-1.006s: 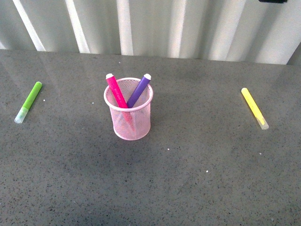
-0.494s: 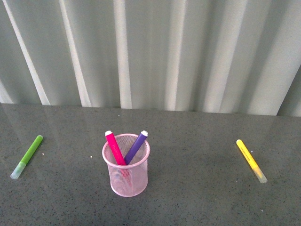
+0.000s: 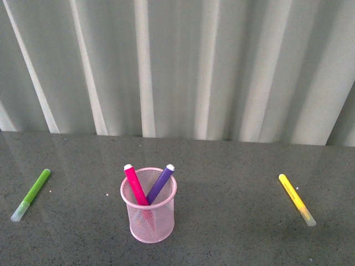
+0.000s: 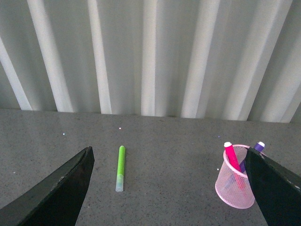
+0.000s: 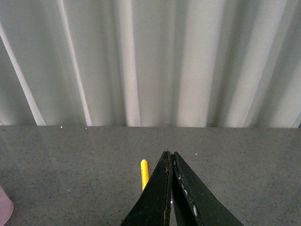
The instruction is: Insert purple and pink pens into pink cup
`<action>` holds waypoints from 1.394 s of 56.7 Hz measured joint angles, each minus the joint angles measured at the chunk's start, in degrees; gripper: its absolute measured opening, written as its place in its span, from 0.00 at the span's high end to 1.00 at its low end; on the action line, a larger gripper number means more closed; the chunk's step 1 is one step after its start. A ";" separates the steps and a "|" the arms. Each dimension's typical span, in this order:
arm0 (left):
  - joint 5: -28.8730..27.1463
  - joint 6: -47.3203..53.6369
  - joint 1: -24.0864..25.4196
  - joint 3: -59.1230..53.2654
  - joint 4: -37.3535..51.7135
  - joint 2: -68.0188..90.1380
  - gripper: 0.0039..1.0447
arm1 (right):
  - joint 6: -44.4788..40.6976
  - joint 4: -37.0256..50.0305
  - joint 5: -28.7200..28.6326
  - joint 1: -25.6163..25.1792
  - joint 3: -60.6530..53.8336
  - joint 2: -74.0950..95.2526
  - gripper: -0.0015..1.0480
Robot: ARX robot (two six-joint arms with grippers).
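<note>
**Both pens in the cup, grippers off them**

Front view: pink cup stands upright on the grey table, lower centre of frame, a bit left of the middle. Pink pen and purple pen both stand inside it with their white ends up. They lean apart in a V, pink toward the left rim and purple toward the right, and both stick out above the rim.

Lime-green marker lies flat at the left edge of frame, well apart from the cup. Yellow marker lies flat at the right, also well apart. A corrugated white wall fills the upper half. Neither arm shows in this view.

Left wrist view: left gripper is spread wide and holds nothing. The green marker shows between its fingers, and the cup with both pens sits next to the other finger.

Right wrist view: right gripper is closed, fingers pressed together with nothing between them. The yellow marker's end shows just beside it.
</note>
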 joint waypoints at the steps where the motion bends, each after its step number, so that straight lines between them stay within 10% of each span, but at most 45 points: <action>1: -0.02 0.00 0.00 0.00 0.00 0.00 0.06 | 0.00 -0.46 0.00 0.00 -0.09 -0.63 0.97; 79: 0.00 0.00 0.00 0.00 0.00 0.00 0.06 | 0.02 -40.57 0.04 0.00 -0.61 -41.90 0.97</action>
